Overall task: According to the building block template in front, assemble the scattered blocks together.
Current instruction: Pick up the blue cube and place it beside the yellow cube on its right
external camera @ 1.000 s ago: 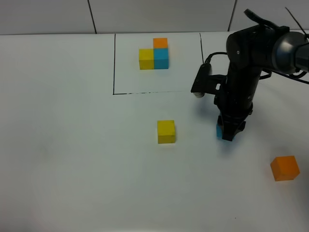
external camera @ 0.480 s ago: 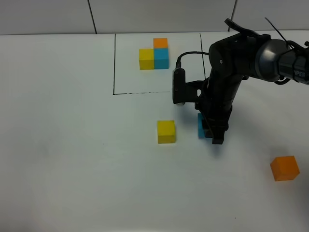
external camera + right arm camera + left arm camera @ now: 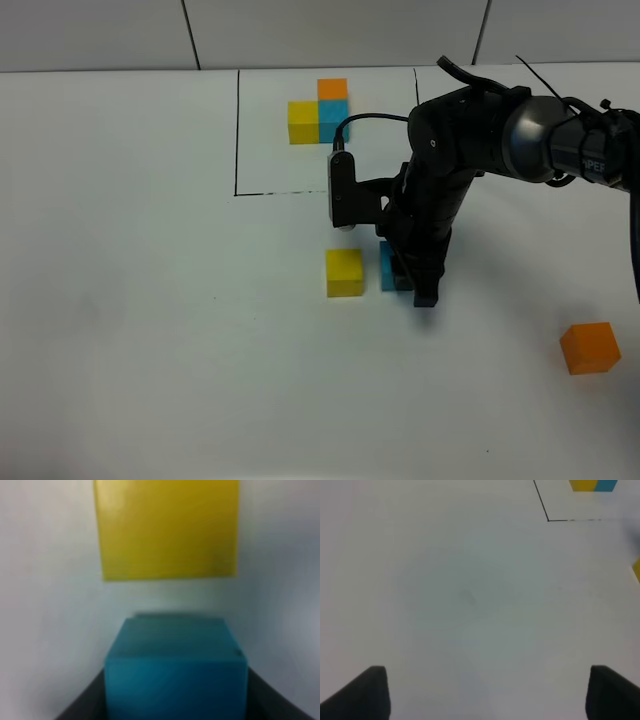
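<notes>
Though partly hidden, blue cube (image 3: 387, 268) gripped in right pincer (image 3: 407, 281), seemingly square to nearby yellow cube (image 3: 344, 272)

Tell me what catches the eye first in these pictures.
The black right tool grips a blue cube mid-table, just right of the loose yellow cube, with a small gap between them. Behind them sits the framed yellow-blue-orange template, and a lone orange cube lies far off at the front right.
</notes>
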